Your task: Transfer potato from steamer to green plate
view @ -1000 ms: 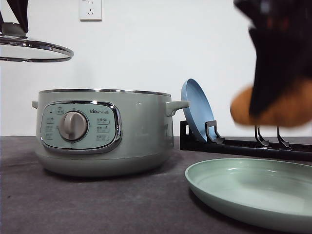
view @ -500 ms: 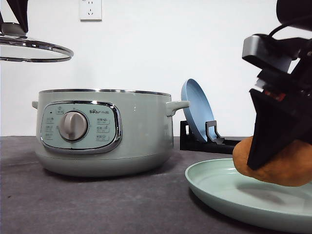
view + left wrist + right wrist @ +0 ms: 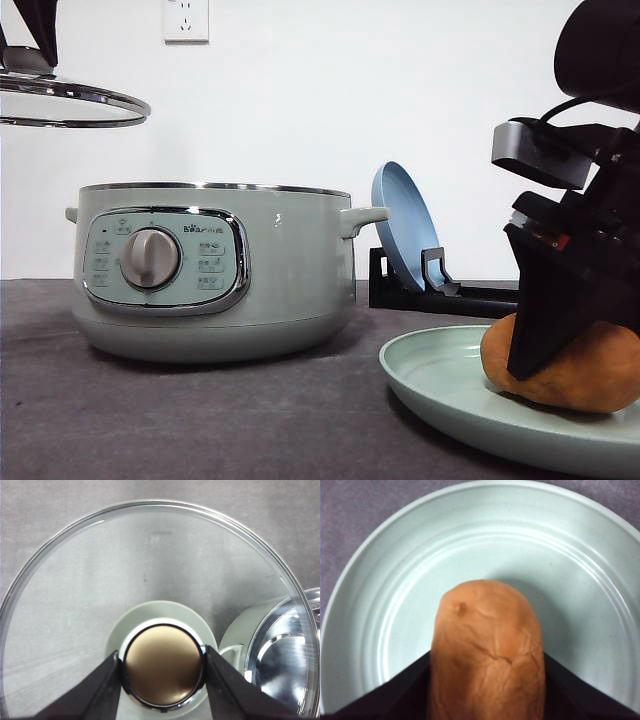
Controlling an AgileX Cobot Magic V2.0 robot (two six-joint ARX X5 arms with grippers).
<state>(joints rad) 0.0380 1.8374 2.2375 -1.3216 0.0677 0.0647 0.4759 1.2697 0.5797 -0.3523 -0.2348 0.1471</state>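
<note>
While resting on the green plate [image 3: 440, 385], the potato [image 3: 575, 375] sits between the right end effector [image 3: 560, 350] fingers.

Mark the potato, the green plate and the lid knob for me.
potato [image 3: 487, 645]: right wrist view, middle of its skin.
green plate [image 3: 440, 385]: front view, bare inner surface left of the potato.
lid knob [image 3: 163, 665]: left wrist view, bronze top face.

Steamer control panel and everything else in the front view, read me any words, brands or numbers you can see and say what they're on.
"Bear" style brand mark, on the steamer control panel right of the dial: small, and only roughly legible.
Button labels around the dial: too small to read.
Wall socket: no text can be read.
Green plate, potato, blue plate: no text.
</note>
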